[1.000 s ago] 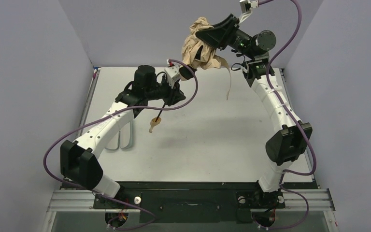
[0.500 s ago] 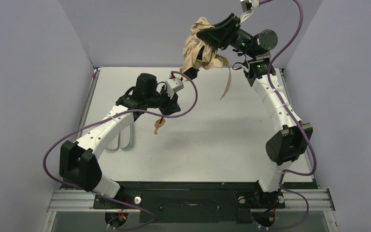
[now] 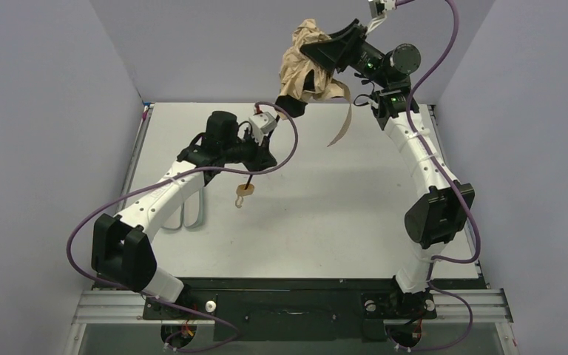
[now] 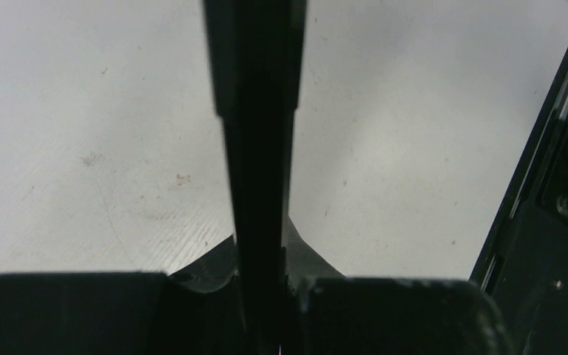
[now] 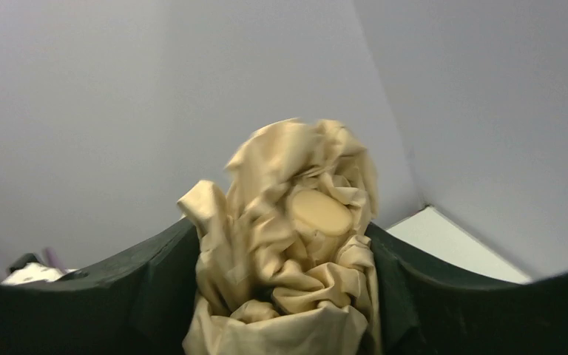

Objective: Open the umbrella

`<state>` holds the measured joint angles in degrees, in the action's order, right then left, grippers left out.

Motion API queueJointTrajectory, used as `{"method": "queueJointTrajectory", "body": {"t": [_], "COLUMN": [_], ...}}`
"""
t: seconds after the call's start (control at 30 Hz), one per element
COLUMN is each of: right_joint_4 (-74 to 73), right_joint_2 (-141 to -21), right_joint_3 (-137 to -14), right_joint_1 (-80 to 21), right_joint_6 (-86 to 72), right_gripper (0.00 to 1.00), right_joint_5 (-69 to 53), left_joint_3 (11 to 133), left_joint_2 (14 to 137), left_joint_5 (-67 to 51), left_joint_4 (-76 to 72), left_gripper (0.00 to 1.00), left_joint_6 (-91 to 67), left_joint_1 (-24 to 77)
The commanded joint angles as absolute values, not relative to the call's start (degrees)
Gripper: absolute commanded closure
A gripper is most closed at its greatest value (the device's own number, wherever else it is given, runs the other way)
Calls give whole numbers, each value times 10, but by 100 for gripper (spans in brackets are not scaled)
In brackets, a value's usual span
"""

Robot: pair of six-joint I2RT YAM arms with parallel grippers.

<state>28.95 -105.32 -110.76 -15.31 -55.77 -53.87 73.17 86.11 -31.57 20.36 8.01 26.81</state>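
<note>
Our right gripper [image 5: 285, 259] clamps the umbrella [image 3: 305, 66] by its bunched canopy [image 5: 296, 185], high at 1 o'clock near the back wall [image 3: 214, 44]. Our left gripper [image 4: 259, 285] is closed on the black shaft [image 4: 259, 111]. The handle [image 3: 242, 194] hangs over the middle of the table [image 3: 325, 214], well apart from its edges. A pale object lies at 9 o'clock.

Fixed camera looks down from behind; both wrist cameras closely face umbrella [image 3: 305, 61].

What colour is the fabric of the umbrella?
Tan; the umbrella shows best in the right wrist view.
</note>
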Motion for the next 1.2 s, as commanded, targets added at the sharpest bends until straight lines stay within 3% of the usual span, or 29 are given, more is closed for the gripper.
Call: {"method": "queueJointTrajectory", "body": {"t": [0.0, 0.03, 0.17, 0.47, 0.73, 1.0, 1.17], "right_joint_4": [279, 261, 210, 184, 129, 88, 64], "right_joint_2": [-1048, -1047, -1040, -1001, -929, -909, -895], "right_joint_3": [-1125, -1123, -1108, -1007, -900, -857, -824], "right_joint_1": [-138, -127, -88, -24, -12, -3, 25], "right_joint_6": [-535, -530, -489, -449, -367, -330, -311], "right_gripper": [28, 22, 19, 16, 18, 17, 18], "right_joint_5": [-499, -493, -449, -410, -424, -412, -407], "left_joint_3": [734, 731, 722, 756, 785, 779, 809], "left_joint_2": [860, 860, 864, 873, 863, 856, 874], "left_joint_5": [-327, -319, -291, -294, -167, -143, -61], "left_joint_4": [45, 33, -15, -66, -201, -232, -257], "left_gripper": [100, 100, 100, 100, 100, 100, 100], "left_joint_6": [-125, -165, -190, -109, -163, -118, -179], "left_joint_1": [216, 195, 141, 228, 152, 272, 148]}}
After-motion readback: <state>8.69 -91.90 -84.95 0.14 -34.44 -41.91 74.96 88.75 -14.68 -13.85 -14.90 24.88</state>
